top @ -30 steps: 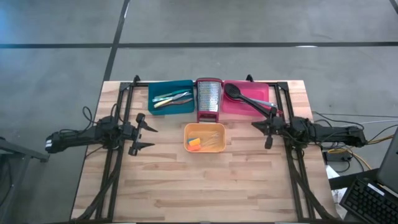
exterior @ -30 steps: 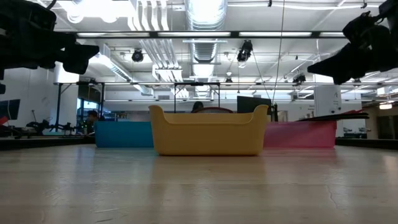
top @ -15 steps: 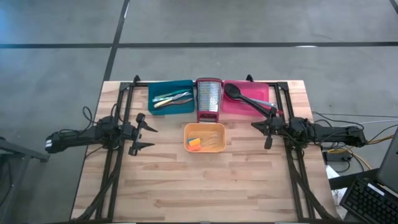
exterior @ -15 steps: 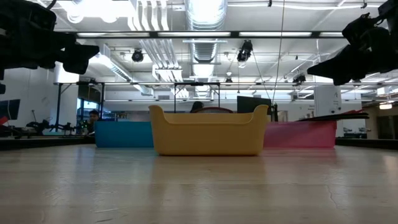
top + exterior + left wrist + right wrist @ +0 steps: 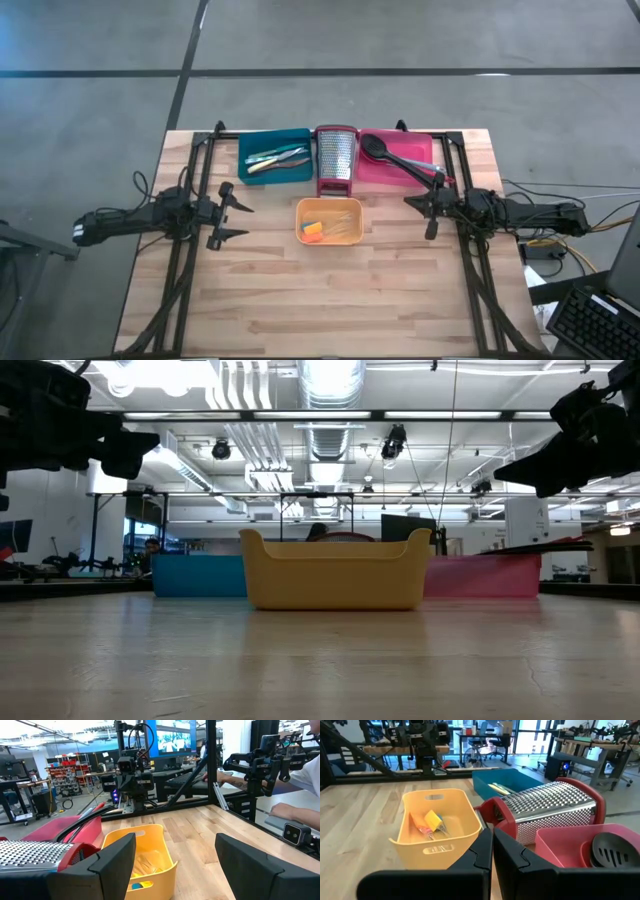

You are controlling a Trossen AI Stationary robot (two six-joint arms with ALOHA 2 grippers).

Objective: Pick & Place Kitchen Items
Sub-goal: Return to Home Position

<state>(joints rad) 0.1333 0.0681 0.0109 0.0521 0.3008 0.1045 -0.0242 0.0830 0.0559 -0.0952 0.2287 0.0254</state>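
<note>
Long black utensils [image 5: 395, 156] lie in the pink tray [image 5: 424, 148] at the far right. Thin colour-handled tools [image 5: 275, 158] lie in the teal tray [image 5: 262, 140]. Small yellow, blue and orange pieces [image 5: 431, 823] rest in the orange tray [image 5: 328, 221] at the table's middle. My left gripper [image 5: 237, 212] hovers open at the table's left, pointing at the trays. My right gripper [image 5: 420, 215] hovers shut at the right, above the table, facing the orange tray.
A steel grater [image 5: 336, 158] with red ends lies between the teal and pink trays. Black frame rails [image 5: 190, 250] run along both table sides. Bare wood [image 5: 330, 300] lies in front of the orange tray. A person's arm [image 5: 295, 772] shows beyond the table.
</note>
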